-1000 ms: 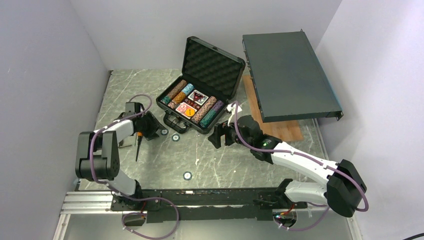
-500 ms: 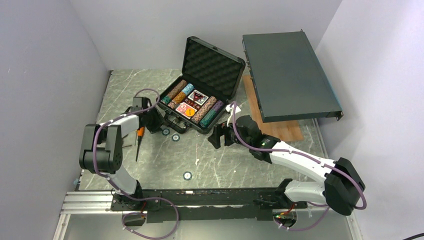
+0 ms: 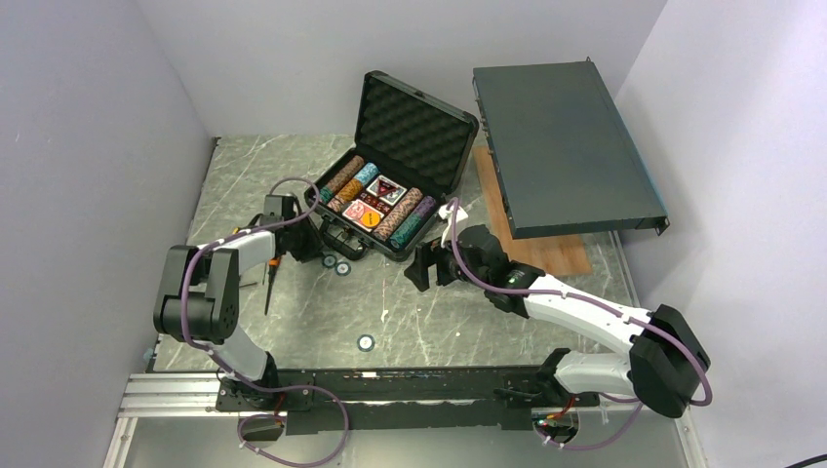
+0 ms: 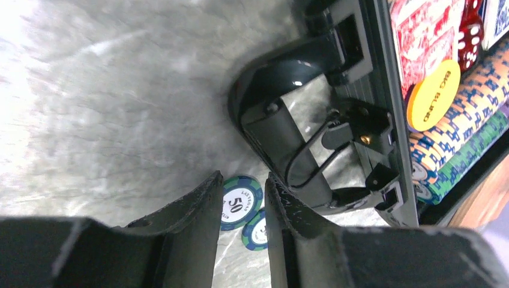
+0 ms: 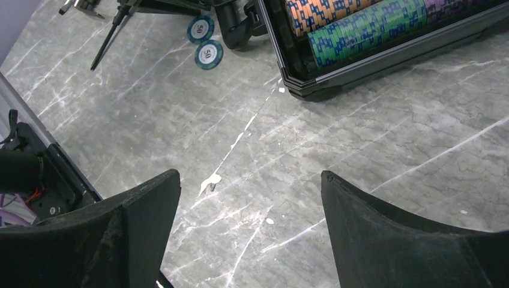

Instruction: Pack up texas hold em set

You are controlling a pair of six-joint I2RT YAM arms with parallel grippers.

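Observation:
The black case (image 3: pixel 417 134) lies open with its foam lid up. Rows of chips (image 3: pixel 408 216), red card decks (image 3: pixel 369 205) and a yellow button (image 4: pixel 432 96) sit in it. Two green-blue 50 chips (image 3: pixel 335 263) lie on the table in front of the case handle (image 4: pixel 282 138), and a third chip (image 3: pixel 366 342) lies nearer the arms. My left gripper (image 3: pixel 312 246) is just above the two chips, its fingers (image 4: pixel 198 207) a narrow gap apart and holding nothing. My right gripper (image 3: pixel 421 269) is wide open and empty, right of the case's front corner (image 5: pixel 300 84).
A large flat dark grey metal box (image 3: pixel 561 146) leans at the back right over a wooden board (image 3: pixel 551 252). An orange-handled screwdriver (image 3: pixel 270 281) lies left of the chips, also seen in the right wrist view (image 5: pixel 108 36). Walls close the left, back and right.
My left gripper has moved only slightly right and still stands over the two chips. The right arm has barely shifted.

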